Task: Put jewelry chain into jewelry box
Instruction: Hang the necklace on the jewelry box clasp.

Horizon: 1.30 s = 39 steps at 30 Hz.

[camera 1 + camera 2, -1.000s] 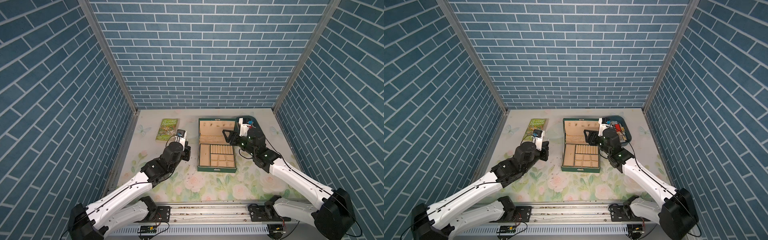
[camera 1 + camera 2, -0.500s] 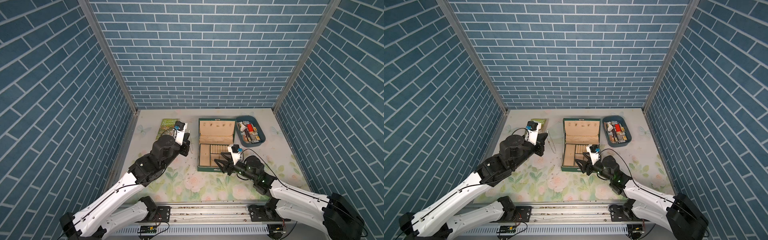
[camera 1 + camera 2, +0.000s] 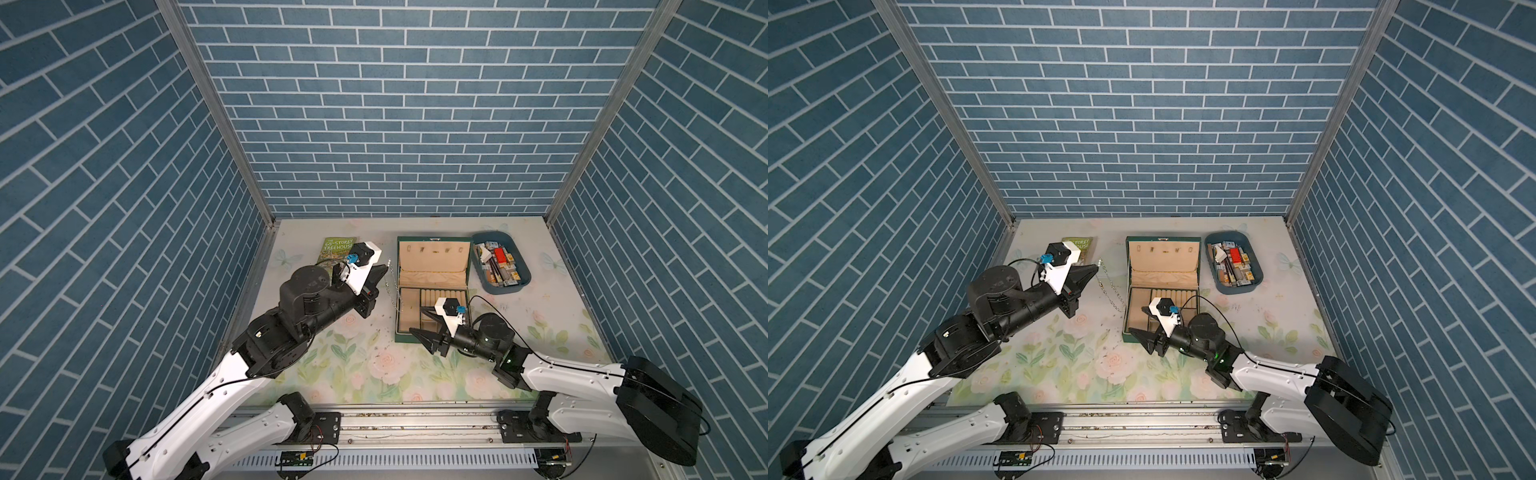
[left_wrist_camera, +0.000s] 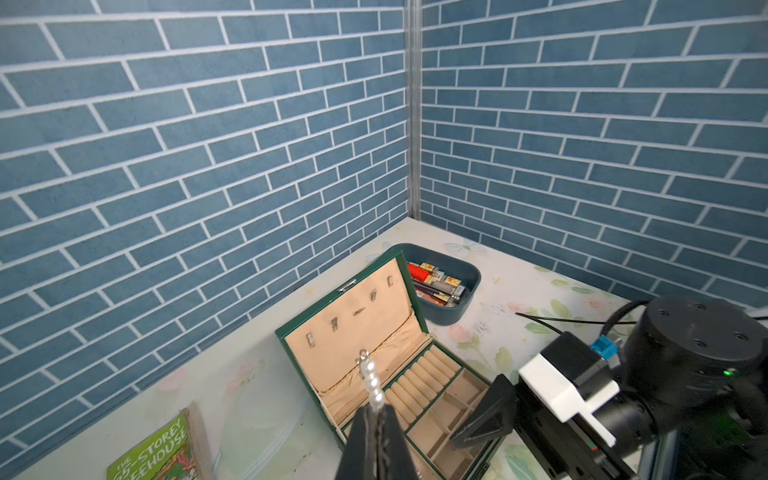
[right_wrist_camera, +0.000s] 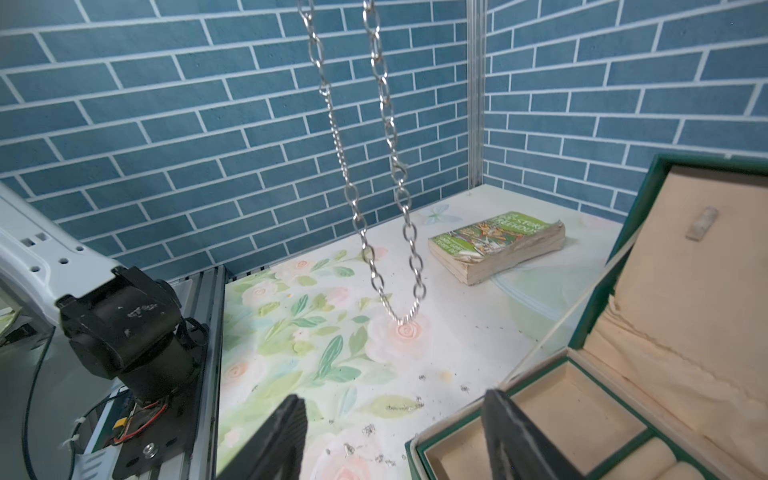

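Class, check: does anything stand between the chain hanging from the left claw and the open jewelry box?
Nothing visible lies between the jewelry chain, hanging from the left claw, and the jewelry box beside it. The open right claw straddles only the box's near corner.

A lab robot booth: brick-print panels [image 3: 395, 124], floral tabletop [image 3: 353, 365], aluminium mounting rail [image 3: 415, 424].

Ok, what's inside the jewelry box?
Only ring rolls and bare beige compartments show in the jewelry box; the jewelry chain hangs outside from the left gripper. The right gripper hides some near compartments.
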### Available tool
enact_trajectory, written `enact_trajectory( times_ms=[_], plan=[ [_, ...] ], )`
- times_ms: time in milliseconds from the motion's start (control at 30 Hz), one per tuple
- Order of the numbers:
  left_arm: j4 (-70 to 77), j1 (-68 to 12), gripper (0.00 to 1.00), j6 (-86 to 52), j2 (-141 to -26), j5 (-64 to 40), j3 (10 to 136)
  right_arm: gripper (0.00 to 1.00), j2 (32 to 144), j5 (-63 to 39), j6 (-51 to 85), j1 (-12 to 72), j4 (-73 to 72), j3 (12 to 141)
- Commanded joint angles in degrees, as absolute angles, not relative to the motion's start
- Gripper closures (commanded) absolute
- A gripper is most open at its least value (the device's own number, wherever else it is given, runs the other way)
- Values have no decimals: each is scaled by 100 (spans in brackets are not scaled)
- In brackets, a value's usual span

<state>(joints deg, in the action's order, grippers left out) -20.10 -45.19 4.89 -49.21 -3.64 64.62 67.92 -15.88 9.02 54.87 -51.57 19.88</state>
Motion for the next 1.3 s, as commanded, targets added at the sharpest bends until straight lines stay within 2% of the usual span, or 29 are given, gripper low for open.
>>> enact_trajectory(
  times_ms=[0, 267, 700, 1033, 1267],
  plan=[
    [-2140, -4539, 100, 696, -4865, -812, 6632, 29, 6671, -1913, 593, 5520, -5436, 2083],
    [-2186, -4530, 100, 905, -4870, -1428, 6809, 29, 6718, -2671, 615, 5520, -5155, 2237],
    [-2232, -4534, 100, 1156, -4851, -1731, 6952, 29, 6930, -2830, 561, 5521, -6055, 2017],
    [-2248, -4535, 100, 1291, -4815, -1883, 6979, 29, 7232, -3378, 685, 5520, -5911, 2370],
    [-2283, -4537, 100, 1336, -4812, -1872, 7003, 29, 7455, -3227, 662, 5518, -5953, 2590]
  ],
)
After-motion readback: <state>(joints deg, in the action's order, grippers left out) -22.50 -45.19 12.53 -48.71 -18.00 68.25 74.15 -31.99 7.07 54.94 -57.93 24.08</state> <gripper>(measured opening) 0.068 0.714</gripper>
